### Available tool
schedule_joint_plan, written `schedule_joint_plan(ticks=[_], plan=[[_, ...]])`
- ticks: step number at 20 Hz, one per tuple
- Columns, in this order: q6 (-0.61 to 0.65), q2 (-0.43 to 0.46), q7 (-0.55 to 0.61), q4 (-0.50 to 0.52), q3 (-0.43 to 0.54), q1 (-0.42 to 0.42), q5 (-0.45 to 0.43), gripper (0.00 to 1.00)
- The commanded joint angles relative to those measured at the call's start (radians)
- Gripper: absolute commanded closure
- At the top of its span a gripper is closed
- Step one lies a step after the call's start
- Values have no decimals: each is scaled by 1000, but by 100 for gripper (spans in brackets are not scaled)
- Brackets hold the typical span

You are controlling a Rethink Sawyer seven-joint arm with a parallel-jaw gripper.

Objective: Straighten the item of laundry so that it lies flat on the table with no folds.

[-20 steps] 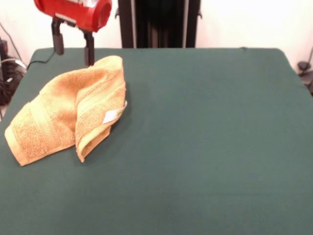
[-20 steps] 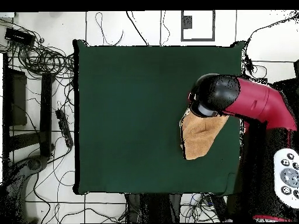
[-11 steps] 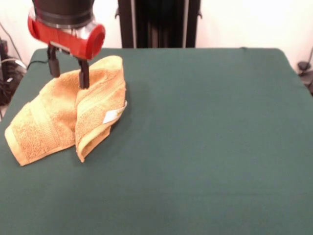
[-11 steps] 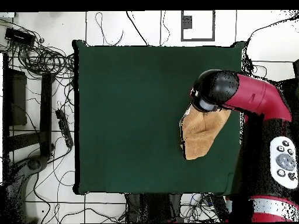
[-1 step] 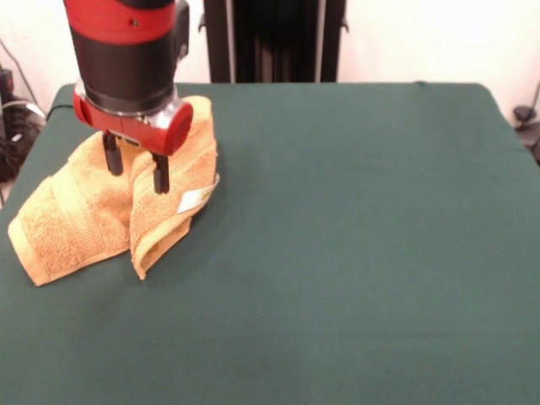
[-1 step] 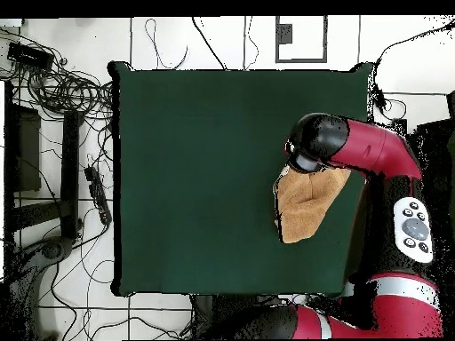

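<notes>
Compared with 1 second ago, the gripper [image 5: 135, 175] has come down a good way in the front view, so its 2 fingers [image 5: 160, 175] now hang in front of the towel's folded ridge instead of above the far edge of it; the towel [image 5: 118, 202] itself did not change its place or shape. It lies crumpled near one side edge of the table [image 5: 354, 253], with 1 flap doubled over so that the white care label [image 5: 192, 200] shows on the upper fold, and in the overhead view it sits close to the table edge under the arm's wrist [image 6: 311, 146]. The pincer stands apart at a medium width and holds nothing; whether the tips already touch the cloth I cannot tell. The step in hand, as I judge it, is to take hold of the folded-over flap. To do it well, the fingers should go down on both sides of the top layer only, near its free hem or corner, and close firmly before any lifting. If they catch both layers, the fold would travel with the pull instead of opening. After that, a low pull away from the fold line, toward the open green area, should spread the cloth without dragging it off the table edge.
</notes>
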Motion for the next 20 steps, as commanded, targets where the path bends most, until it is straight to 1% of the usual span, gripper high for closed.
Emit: schedule_joint_plan(ticks=[1, 4, 10, 15, 20], plan=[[-69, 37, 28, 46, 129, 26, 30, 0], [-40, 36, 41, 29, 121, 37, 38, 0], [42, 51, 19, -32, 129, 36, 52, 0], [1, 67, 28, -21, 133, 32, 58, 0], [-60, 67, 49, 18, 126, 37, 51, 0]])
